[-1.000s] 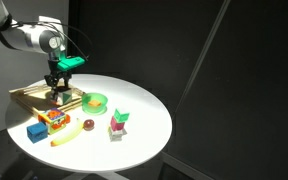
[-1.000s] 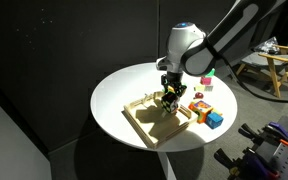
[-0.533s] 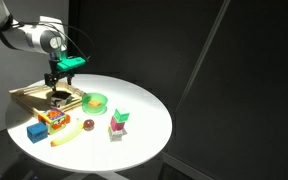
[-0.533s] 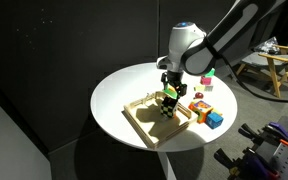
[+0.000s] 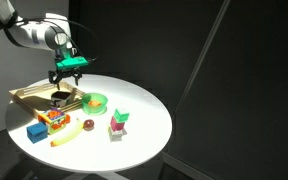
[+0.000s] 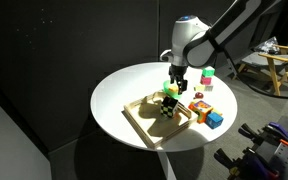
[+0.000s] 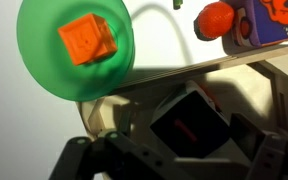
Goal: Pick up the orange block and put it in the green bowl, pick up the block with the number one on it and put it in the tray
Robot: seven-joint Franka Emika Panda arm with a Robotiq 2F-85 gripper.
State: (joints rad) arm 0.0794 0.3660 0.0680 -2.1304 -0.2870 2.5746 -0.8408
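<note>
The dark block with the number one (image 5: 60,98) lies inside the light wooden tray (image 5: 29,97), and both also show in an exterior view, the block (image 6: 168,105) within the tray (image 6: 144,122). My gripper (image 5: 66,77) hangs open a little above the block, apart from it. In the wrist view the block (image 7: 189,122) lies below and between my spread fingers (image 7: 184,140), next to the tray's rim (image 7: 234,70). The orange block (image 7: 87,40) rests in the green bowl (image 7: 54,60), which stands right of the tray (image 5: 95,101).
A multicoloured block (image 5: 53,118), a blue block (image 5: 36,131), a banana (image 5: 66,135), a small red fruit (image 5: 89,124) and a pink-and-green block (image 5: 119,122) lie on the round white table (image 5: 144,110). The table edge is near the tray.
My gripper has let go of the dark block, which stays in the tray, and has risen up and to the side.
</note>
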